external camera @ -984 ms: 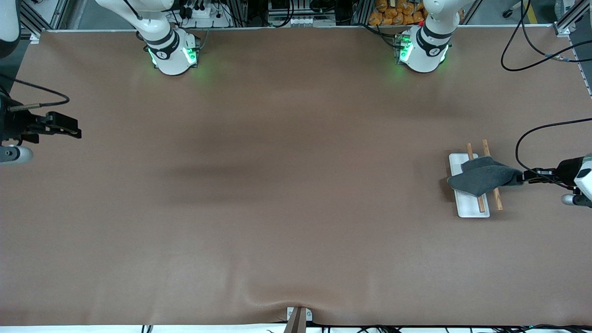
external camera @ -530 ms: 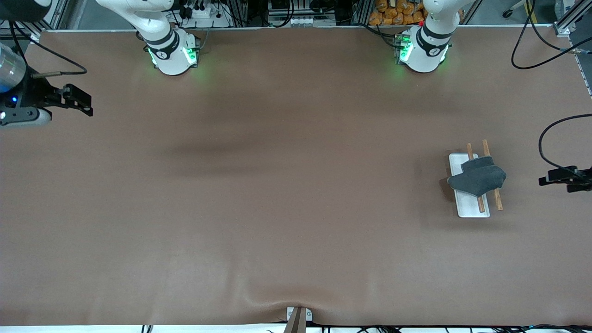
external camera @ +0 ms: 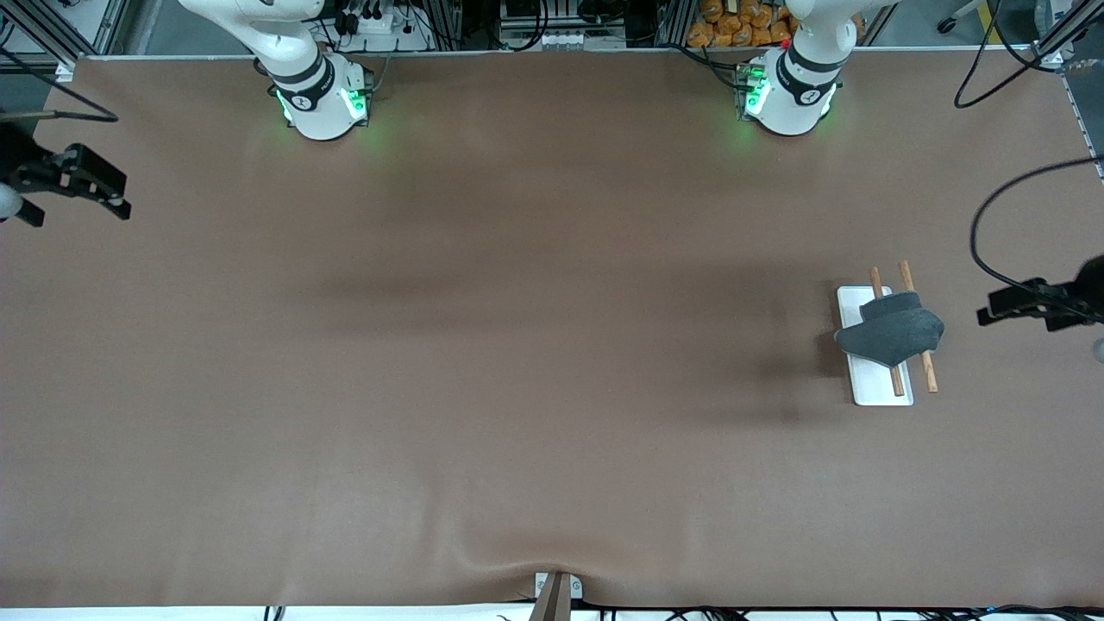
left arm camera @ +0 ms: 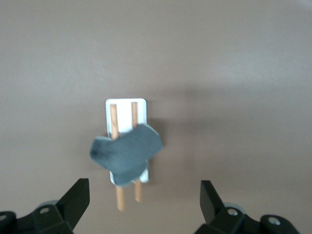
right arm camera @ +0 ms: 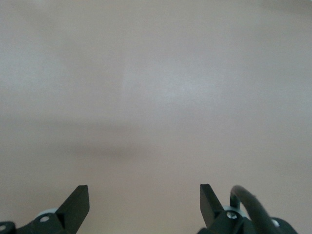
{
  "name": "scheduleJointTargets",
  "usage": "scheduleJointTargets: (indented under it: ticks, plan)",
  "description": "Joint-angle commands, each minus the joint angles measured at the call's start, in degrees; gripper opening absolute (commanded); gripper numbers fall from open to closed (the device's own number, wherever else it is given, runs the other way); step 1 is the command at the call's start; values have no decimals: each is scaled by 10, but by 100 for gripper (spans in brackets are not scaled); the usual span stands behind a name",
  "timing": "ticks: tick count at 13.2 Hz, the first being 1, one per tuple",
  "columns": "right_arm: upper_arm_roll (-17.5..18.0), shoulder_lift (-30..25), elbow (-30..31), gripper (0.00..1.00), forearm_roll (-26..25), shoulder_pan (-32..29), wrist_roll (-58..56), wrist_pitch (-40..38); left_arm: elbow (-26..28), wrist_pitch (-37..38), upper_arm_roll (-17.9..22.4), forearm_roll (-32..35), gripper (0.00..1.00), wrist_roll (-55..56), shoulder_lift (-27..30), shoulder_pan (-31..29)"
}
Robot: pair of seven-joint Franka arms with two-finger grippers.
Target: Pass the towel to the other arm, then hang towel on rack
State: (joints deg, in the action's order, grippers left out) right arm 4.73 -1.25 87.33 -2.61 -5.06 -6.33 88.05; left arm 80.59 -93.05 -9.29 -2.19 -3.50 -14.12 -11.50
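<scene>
The dark grey towel (external camera: 892, 332) lies draped across the two brown rods (external camera: 928, 373) of the rack, whose white base (external camera: 880, 390) stands toward the left arm's end of the table. In the left wrist view the towel (left arm camera: 126, 152) covers the middle of the rack (left arm camera: 126, 105). My left gripper (external camera: 985, 314) is open and empty, off the towel, over the table beside the rack (left arm camera: 145, 201). My right gripper (external camera: 119, 195) is open and empty over the right arm's end of the table; its wrist view (right arm camera: 144, 202) shows only bare table.
The brown table mat (external camera: 535, 345) has a small fold at its near edge by a clamp (external camera: 556, 591). Black cables (external camera: 1000, 78) loop above the left arm's end. The two arm bases (external camera: 323, 95) stand along the farthest edge.
My left gripper let go of the towel and drew back from the rack; the towel stayed draped on the rods. My right gripper shifted toward the table's edge at the right arm's end.
</scene>
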Motion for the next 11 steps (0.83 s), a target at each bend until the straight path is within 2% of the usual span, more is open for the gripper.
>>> scheduleJointTargets:
  ticks: [1,4,5,7,11]
  plan:
    - [12,23,-31,100,4,-15,-6,-43,7,39,-13,19,100,77,42,18]
    - [13,22,-32,100,4,-7,-5,-51,5,66,-24,17,100,76,52,20]
    - [13,22,-32,100,4,-7,-5,-52,8,80,-15,18,100,87,75,44]
    - [14,22,-33,100,5,-2,-6,-53,13,82,46,26,100,117,91,118]
    - [14,18,-33,100,4,30,-6,-54,48,84,54,18,100,118,126,131]
